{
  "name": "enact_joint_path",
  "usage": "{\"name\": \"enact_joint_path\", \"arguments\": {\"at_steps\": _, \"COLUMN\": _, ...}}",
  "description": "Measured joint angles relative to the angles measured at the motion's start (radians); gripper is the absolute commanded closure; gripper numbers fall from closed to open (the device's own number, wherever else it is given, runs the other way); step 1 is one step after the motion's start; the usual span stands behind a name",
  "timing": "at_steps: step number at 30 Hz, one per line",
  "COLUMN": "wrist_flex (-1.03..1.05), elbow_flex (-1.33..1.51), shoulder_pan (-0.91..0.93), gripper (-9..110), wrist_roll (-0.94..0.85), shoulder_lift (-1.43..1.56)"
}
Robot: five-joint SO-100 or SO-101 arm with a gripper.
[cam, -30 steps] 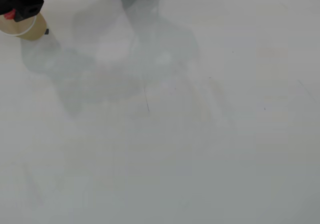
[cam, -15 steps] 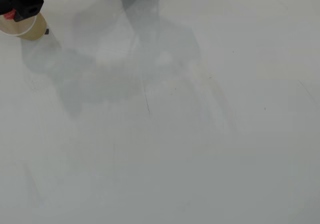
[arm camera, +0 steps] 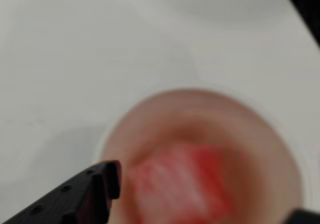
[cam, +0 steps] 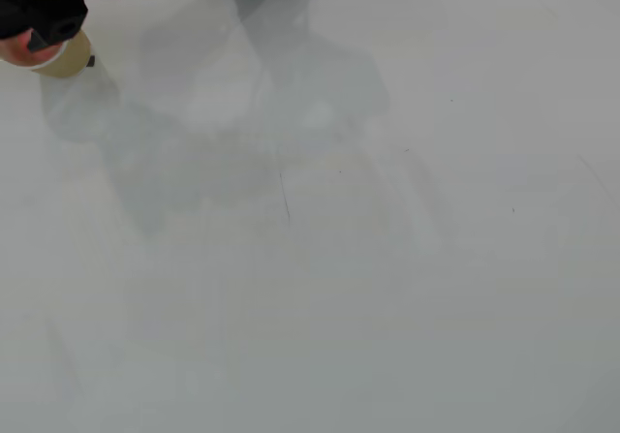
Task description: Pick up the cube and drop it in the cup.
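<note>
In the wrist view the cube [arm camera: 192, 184], blurred, lies inside the cup [arm camera: 150, 119], below and between the jaws, which stand apart at the lower corners. Overhead, the cup [cam: 66, 57] sits at the counter's [cam: 387, 259] top-left corner.

cup [cam: 60, 61] at top-left corner, black pincer [cam: 39, 28] over it, white table [cam: 339, 259]
</note>
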Motion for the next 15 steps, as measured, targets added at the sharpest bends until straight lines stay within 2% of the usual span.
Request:
{"name": "enact_joint_path", "arguments": {"at_steps": 10, "wrist_flex": 0.0, "elbow_flex": 0.0, "shoulder_pan": -0.014, "gripper": 61, "wrist_roll": 0.0, "shoulder_lift": 0.0}}
{"name": "enact_joint_path", "arguments": {"at_steps": 15, "wrist_flex": -0.021, "elbow_flex": 0.0, "shoulder_pan": -0.014, "gripper": 66, "wrist_roll": 0.0, "shoulder_lift": 0.0}}
